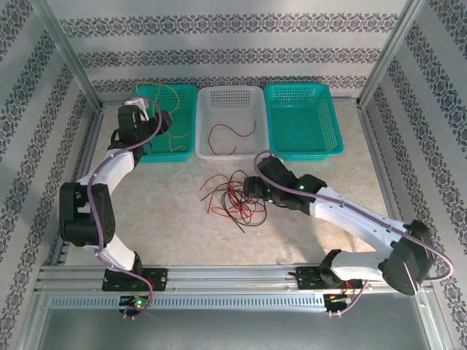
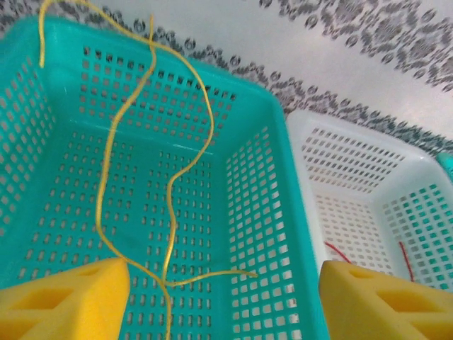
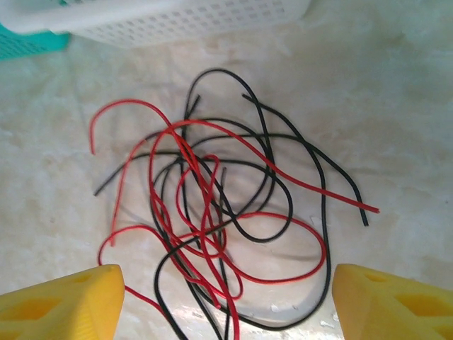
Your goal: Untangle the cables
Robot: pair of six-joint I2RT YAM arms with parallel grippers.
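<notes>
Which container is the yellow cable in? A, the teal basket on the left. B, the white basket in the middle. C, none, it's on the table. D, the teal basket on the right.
A: the left wrist view shows the yellow cable looping down inside the left teal basket.

Moulded plastic lattice, smooth and faintly glossy: left teal basket (image 2: 269,212), white basket (image 1: 233,106), right teal basket (image 1: 303,117). Thin, shiny plastic sheathing on yellow cable (image 2: 103,180), red cables (image 3: 304,185), black cables (image 3: 325,227). Matt, foam-like yellow on right gripper (image 3: 226,304) pads (image 3: 64,304). Looks smooth and marbled: tabletop (image 1: 168,219). Brushed aluminium rail (image 1: 233,275).
</notes>
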